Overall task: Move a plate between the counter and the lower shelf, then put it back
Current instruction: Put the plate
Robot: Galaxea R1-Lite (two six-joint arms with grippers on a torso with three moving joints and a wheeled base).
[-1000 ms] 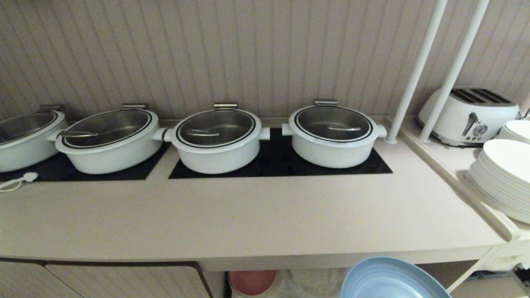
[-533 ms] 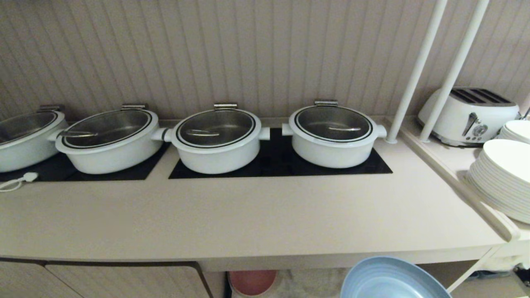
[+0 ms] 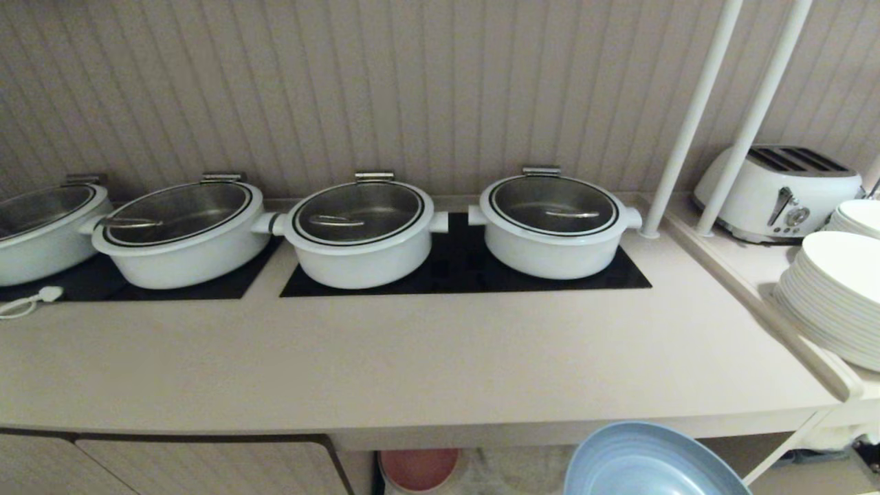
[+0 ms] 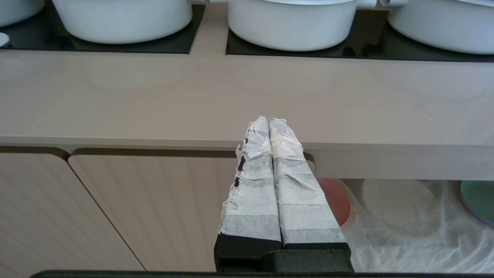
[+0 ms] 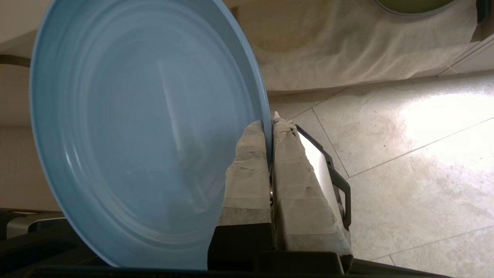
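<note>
Currently my right gripper [image 5: 269, 125] pinches the plate [image 5: 142, 131] by its rim, taped fingers [image 5: 247, 170] pressed either side. Plate: round, light blue, glossy, faint concentric rings; held tilted, face up, below the counter [image 3: 412, 371] edge. Left gripper [image 4: 269, 123] closed, empty, before the counter.

Bare front strip of counter [image 3: 412, 364], pots [image 3: 361, 234] lining the back, plate stack [image 3: 835, 295] at right
</note>
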